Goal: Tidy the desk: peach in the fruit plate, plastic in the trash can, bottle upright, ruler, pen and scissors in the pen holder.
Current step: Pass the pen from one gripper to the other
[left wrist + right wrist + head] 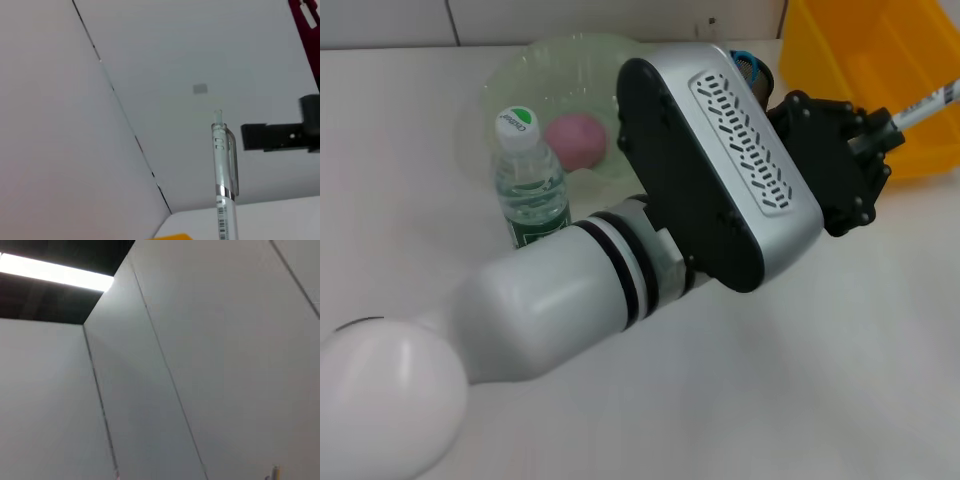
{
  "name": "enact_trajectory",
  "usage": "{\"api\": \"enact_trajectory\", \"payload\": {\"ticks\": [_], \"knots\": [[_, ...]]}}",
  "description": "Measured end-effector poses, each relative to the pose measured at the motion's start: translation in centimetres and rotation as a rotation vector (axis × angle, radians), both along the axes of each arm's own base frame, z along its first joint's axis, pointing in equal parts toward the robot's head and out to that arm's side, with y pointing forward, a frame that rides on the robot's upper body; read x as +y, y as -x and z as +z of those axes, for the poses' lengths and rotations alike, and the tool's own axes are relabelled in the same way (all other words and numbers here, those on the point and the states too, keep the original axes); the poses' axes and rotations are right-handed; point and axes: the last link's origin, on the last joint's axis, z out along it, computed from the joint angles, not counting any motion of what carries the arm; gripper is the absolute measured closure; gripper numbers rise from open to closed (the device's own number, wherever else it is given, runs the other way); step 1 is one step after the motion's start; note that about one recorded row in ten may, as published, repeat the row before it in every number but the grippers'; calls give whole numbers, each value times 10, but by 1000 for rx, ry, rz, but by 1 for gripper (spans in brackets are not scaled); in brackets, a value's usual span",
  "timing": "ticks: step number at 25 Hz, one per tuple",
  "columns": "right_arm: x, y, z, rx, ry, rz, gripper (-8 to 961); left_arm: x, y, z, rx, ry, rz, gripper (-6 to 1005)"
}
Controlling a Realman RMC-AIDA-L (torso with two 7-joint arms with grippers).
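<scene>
Left arm [650,250] stretches across the desk's [800,400] middle, blocking the way to the holder [752,70] behind it. Bin [880,70] walls off the far right. Bottle [528,180] stands just before the plate [520,80]. Near right desk lies open.

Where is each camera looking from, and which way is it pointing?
Head view: from the robot's head, looking down at the desk; the left arm fills it, its left gripper holding a white clear-barrelled pen near the yellow plastic bin.
Left wrist view: on the left wrist, facing the white wall; the pen shows, with a bit of the yellow bin below.
Right wrist view: on the right wrist, tilted up at wall and ceiling; no arm visible.
Shared: the pen and the bin, in head and left wrist views.
</scene>
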Motion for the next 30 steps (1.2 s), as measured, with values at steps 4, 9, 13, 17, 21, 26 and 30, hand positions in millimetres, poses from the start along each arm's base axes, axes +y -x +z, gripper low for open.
{"api": "enact_trajectory", "payload": {"ticks": [4,9,13,17,21,26,30], "knots": [[3,-2,-3,25,-45,-34,213,0,-1,0,-3,-11,-3,851],[10,-4,-10,42,-46,-86,214,1,0,0,-1,-14,-2,849],[18,0,-16,56,-28,-95,214,0,0,-2,7,-8,-7,848],[25,4,-20,64,-18,-86,215,0,0,-3,9,-6,-10,847],[29,7,-21,59,-1,-78,266,-1,0,-4,9,-2,-11,846],[34,8,-24,56,15,-86,439,-2,-1,-5,11,2,-13,845],[35,9,-25,56,21,-85,617,0,1,-5,13,2,-5,844]]}}
